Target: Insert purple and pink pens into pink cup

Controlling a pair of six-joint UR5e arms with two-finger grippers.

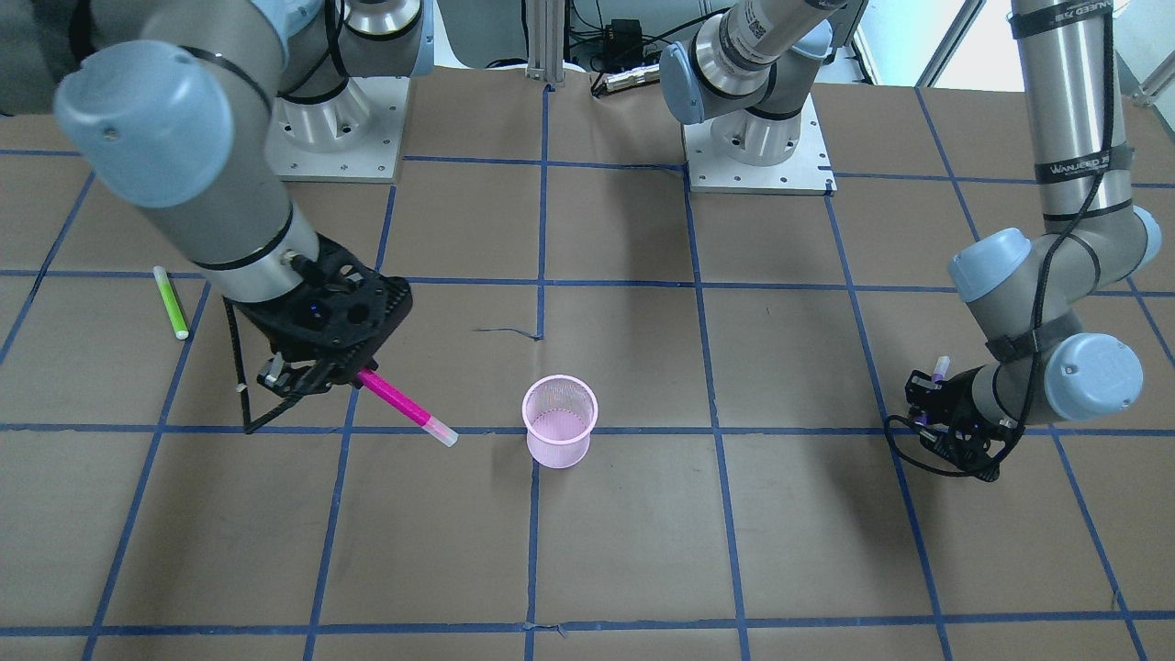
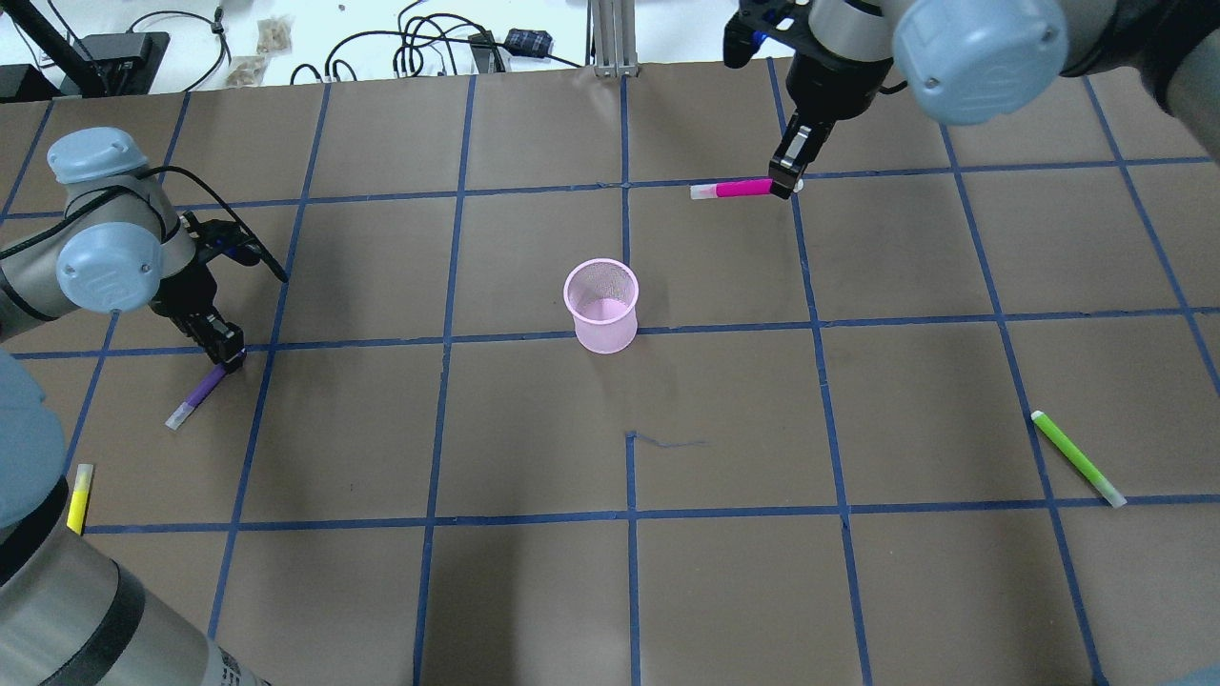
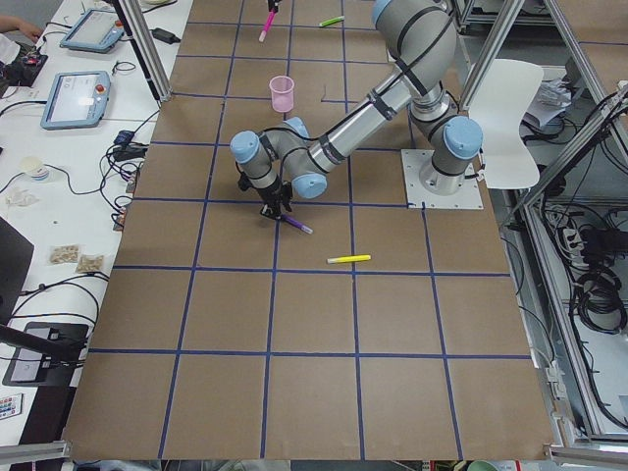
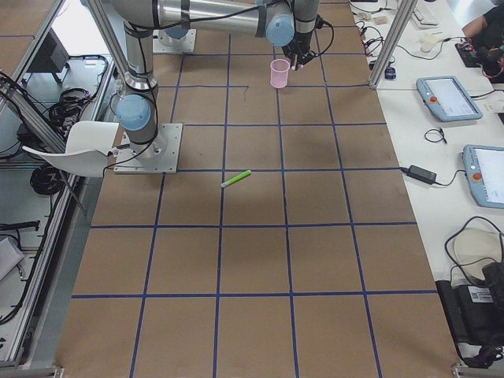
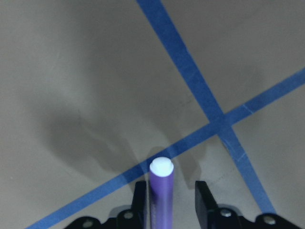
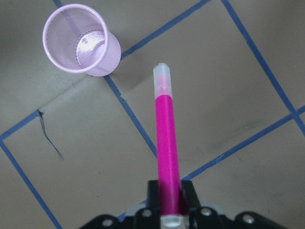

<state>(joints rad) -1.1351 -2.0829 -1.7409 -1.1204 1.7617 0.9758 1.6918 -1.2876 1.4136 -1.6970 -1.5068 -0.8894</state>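
Observation:
The pink mesh cup (image 2: pixel 600 305) stands upright mid-table and also shows in the front view (image 1: pixel 560 431) and the right wrist view (image 6: pixel 81 45). My right gripper (image 2: pixel 786 186) is shut on the end of the pink pen (image 2: pixel 732 189) and holds it above the table, beyond the cup. The pen points up past the right side of the cup in the right wrist view (image 6: pixel 164 138). My left gripper (image 2: pixel 227 357) is low over the end of the purple pen (image 2: pixel 198 393). In the left wrist view the purple pen (image 5: pixel 161 191) sits between the open fingers (image 5: pixel 202 200), with a gap on one side.
A green pen (image 2: pixel 1077 457) lies on the table at the robot's right. A yellow pen (image 2: pixel 80 495) lies near the left arm's base. Blue tape lines grid the brown table cover (image 2: pixel 724 572).

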